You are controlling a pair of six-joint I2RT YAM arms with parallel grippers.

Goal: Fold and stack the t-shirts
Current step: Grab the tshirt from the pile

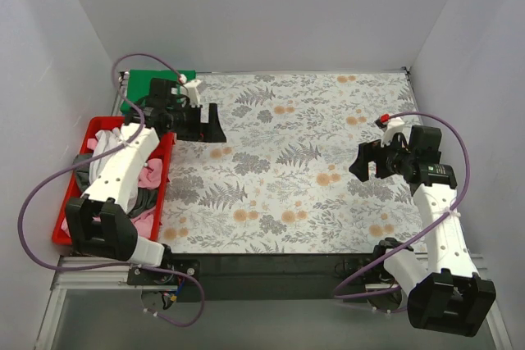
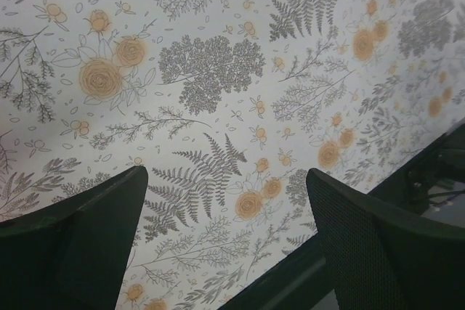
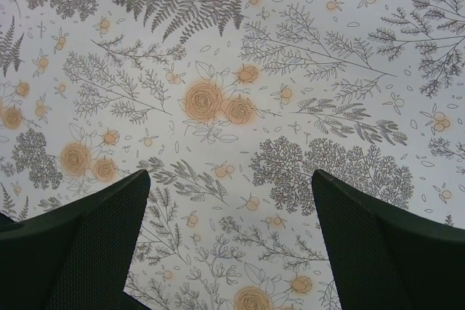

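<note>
A folded bright green t-shirt (image 1: 150,79) lies at the back left corner of the table, partly behind my left arm. White (image 1: 111,138), pink (image 1: 150,176) and grey (image 1: 144,200) t-shirts lie crumpled in the red bin (image 1: 70,194) at the left. My left gripper (image 1: 215,125) is open and empty above the floral cloth (image 1: 303,153), just right of the bin; its wrist view (image 2: 227,179) shows only cloth between the fingers. My right gripper (image 1: 361,161) is open and empty over the cloth's right side, and its wrist view (image 3: 231,179) shows only floral cloth. No red t-shirt is visible.
The grey floral cloth covers the table top. White walls close in the back and both sides. A black strip (image 1: 271,272) runs along the table's near edge, and it shows in the left wrist view (image 2: 341,266). Purple cables loop from both arms.
</note>
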